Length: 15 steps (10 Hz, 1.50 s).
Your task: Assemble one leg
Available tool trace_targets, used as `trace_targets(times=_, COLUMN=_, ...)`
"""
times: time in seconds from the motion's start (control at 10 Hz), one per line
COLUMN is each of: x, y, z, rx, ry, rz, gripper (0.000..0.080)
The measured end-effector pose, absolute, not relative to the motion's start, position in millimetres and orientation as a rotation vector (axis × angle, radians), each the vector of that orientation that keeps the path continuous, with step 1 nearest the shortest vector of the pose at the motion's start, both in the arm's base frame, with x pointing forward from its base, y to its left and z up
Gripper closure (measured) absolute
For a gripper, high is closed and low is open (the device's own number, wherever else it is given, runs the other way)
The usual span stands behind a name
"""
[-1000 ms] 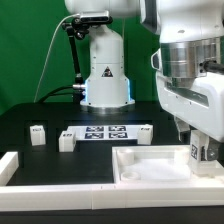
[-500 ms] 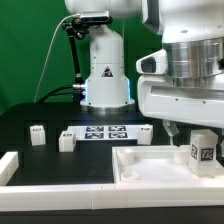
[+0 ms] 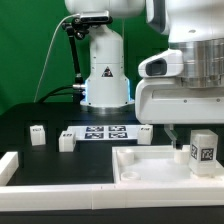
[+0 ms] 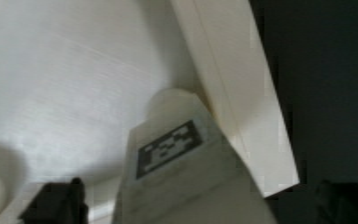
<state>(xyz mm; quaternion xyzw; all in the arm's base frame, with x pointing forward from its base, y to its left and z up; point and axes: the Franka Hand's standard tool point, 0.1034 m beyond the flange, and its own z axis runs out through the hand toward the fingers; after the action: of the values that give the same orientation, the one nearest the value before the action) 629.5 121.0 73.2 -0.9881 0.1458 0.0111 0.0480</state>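
One leg point(image 3: 203, 148) mattered at that moment: it stood upright at the right of the desk point(image 3: 50, 155), its tag face toward the near side, directly under the tool point(image 4: 197, 203). Your wrist view showed its rounded end over the white panel point(image 3: 150, 168), just beside the panel's raised rim, with a dark fingertip point(image 4: 55, 200) on either side of it. The tool was not clamped on the leg but merely straddled it, its jaws open. Three more small white blocks point(image 3: 67, 140) sat beside the marker board point(image 3: 100, 133), beyond the panel's far edge and well apart from the leg.
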Motion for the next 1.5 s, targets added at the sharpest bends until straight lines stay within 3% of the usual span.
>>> trace_targets(times=0.3, x=630.7, y=118.9, z=72.1, rx=-3.051, ry=0.050, rz=0.001, gripper=0.0150)
trace_targets(times=0.6, x=632.3, y=118.7, z=72.1, rx=-3.053, ry=-0.019, rz=-0.019, gripper=0.0150)
trace_targets(times=0.8, x=632.3, y=118.5, z=72.0, rx=-3.053, ry=-0.019, rz=-0.019, gripper=0.0409)
trace_targets(times=0.9, x=632.3, y=118.3, z=72.0, rx=-3.052, ry=0.005, rz=-0.018, gripper=0.0409)
trace_targets(times=1.0, x=632.3, y=118.0, z=72.0, rx=-3.052, ry=0.038, rz=-0.017, gripper=0.0508)
trace_targets(times=1.2, x=632.4, y=117.8, z=71.9, rx=-3.050, ry=0.099, rz=-0.014, gripper=0.0508)
trace_targets(times=1.5, x=632.4, y=114.2, z=70.9, rx=-2.971, ry=0.648, rz=-0.004, gripper=0.0508)
